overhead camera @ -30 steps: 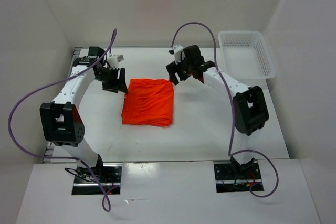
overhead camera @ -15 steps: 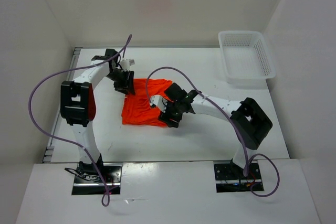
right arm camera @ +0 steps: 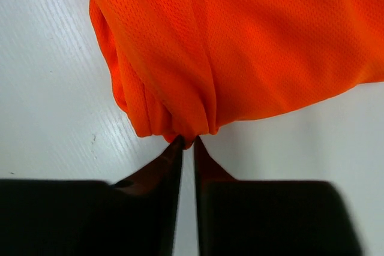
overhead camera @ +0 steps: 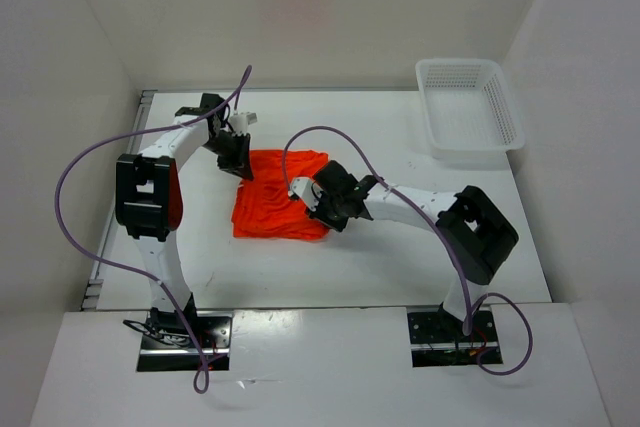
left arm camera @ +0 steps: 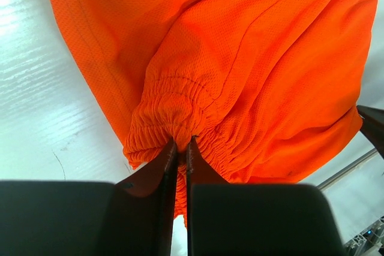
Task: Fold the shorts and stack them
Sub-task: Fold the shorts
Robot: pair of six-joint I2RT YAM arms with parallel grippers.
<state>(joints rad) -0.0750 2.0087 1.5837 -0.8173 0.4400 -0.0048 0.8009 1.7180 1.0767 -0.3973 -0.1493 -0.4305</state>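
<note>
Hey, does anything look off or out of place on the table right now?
Nothing stands out. The shorts are creased and bunch where the left gripper pinches the waistband and the right gripper pinches a corner, but nothing is torn or spilled. The basket sits upright.

Left fingers' (left arm camera: 161, 175) gap: shorts (left arm camera: 252, 58) fill it.
Ahead of them: bunched shorts block.
To their left: bare table (left arm camera: 36, 106).
Right fingers (right arm camera: 168, 169), both sides: bare table.
Ahead of those: shorts' corner.
</note>
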